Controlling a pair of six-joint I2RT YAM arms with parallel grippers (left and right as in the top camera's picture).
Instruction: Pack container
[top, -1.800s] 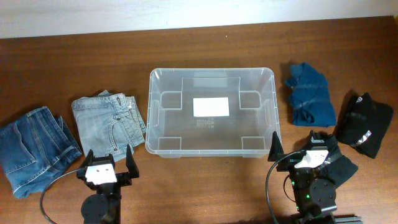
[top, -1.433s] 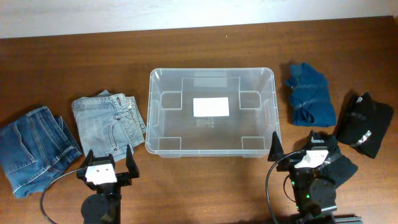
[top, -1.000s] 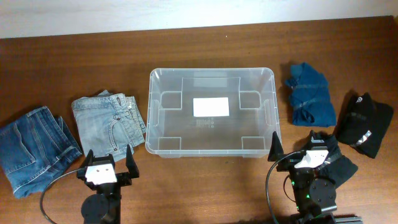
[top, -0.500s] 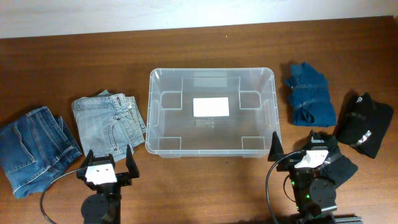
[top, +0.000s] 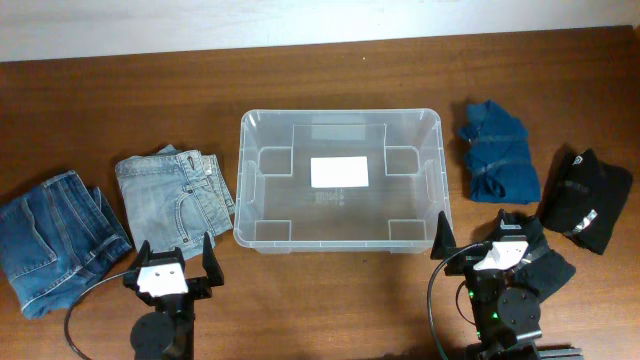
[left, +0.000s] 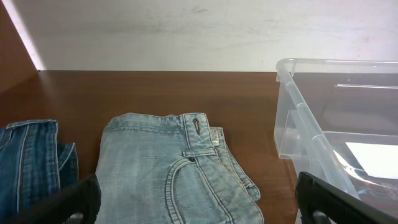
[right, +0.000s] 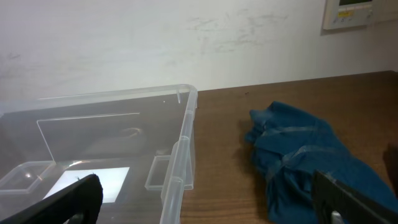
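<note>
The clear plastic container (top: 250, 180) stands at the table's middle, with a white label on its bottom and nothing else in it. It also shows in the left wrist view (left: 298, 112) and the right wrist view (right: 183, 143). Folded light blue jeans (top: 175, 193) lie left of it, also in the left wrist view (left: 155, 168). Dark blue jeans (top: 50, 235) lie further left. A blue garment (top: 497, 150) lies to its right, also in the right wrist view (right: 298, 155). A black garment (top: 585, 200) lies far right. My left gripper (top: 173, 257) and right gripper (top: 487, 237) are open and empty near the front edge.
A white wall runs along the table's far edge. A wall panel (right: 360, 12) shows at the top right of the right wrist view. Bare wood lies between the clothes and the container.
</note>
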